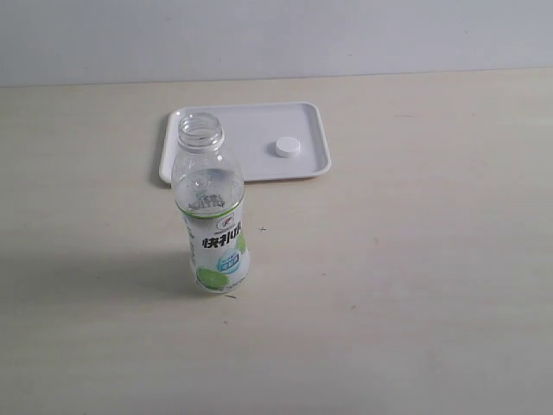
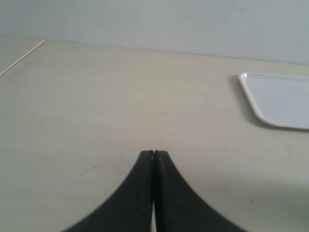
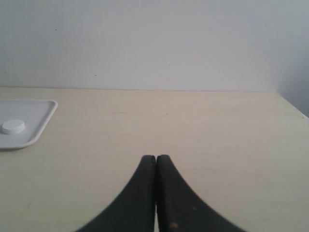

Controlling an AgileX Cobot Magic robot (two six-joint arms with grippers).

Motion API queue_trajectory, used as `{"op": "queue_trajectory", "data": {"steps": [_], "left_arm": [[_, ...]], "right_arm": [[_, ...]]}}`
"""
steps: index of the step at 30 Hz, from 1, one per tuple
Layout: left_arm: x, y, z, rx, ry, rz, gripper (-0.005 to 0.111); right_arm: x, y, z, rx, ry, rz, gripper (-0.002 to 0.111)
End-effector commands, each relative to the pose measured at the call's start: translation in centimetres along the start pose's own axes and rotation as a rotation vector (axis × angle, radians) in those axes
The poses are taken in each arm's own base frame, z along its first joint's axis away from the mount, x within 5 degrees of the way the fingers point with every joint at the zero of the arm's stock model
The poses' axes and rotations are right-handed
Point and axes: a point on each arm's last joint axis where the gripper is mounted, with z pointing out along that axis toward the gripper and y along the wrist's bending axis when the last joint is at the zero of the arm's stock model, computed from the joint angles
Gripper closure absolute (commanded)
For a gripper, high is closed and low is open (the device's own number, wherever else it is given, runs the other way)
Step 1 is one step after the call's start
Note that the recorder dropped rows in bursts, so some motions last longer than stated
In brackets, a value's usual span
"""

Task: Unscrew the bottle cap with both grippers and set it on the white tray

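Observation:
The clear bottle (image 1: 212,212) with its white and green label stands upright on the table, its neck open with no cap on it. The white bottle cap (image 1: 288,148) lies flat on the white tray (image 1: 251,164) behind the bottle; the right wrist view shows the cap (image 3: 13,126) on the tray's corner (image 3: 36,130) too. In the left wrist view only a corner of the tray (image 2: 280,104) shows. My left gripper (image 2: 153,152) is shut and empty over bare table. My right gripper (image 3: 155,157) is shut and empty as well. Neither gripper appears in the exterior view.
A pale wooden table (image 1: 389,285) runs back to a plain light wall (image 1: 346,35). Its right edge (image 3: 294,107) shows in the right wrist view, and its left edge (image 2: 21,60) in the left wrist view.

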Motion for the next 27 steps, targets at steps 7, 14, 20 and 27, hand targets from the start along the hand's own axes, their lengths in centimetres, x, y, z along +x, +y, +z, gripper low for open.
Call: {"op": "queue_trajectory", "data": {"steps": [7,14,20,27], "left_arm": [[-0.09,0.02,-0.05,-0.003,-0.014,0.009,0.107],[-0.09,0.02,-0.05,-0.003,-0.014,0.009,0.107],[-0.09,0.02,-0.05,-0.003,-0.014,0.009,0.107],[-0.09,0.02,-0.05,-0.003,-0.014,0.009,0.107]], "right_arm": [[-0.2,-0.04,0.01,0.007,-0.04,-0.004,0.108],[0.61,-0.03,0.01,0.006,0.049,-0.008,0.108],[0.58,-0.01,0.01,0.004,0.045,0.002,0.108],[0.59,0.0,0.01,0.002,0.046,0.002,0.108]]}}
